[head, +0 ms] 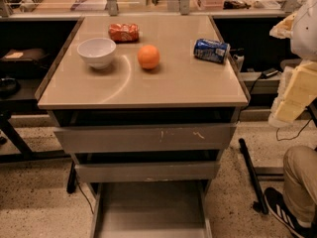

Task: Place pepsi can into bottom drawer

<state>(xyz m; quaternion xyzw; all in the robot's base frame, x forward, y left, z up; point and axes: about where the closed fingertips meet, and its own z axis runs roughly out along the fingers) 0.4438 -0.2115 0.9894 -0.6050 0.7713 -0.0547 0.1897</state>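
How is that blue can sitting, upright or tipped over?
Tipped over: the pepsi can lies on its side near the right edge of the tabletop. The end effector is in view at the far right.

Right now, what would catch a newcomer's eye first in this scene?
Probably the orange in the middle of the tabletop, with the white bowl to its left and the blue pepsi can lying on its side near the right edge. Below, the bottom drawer stands pulled open. The gripper sits at the far right, apart from the can.
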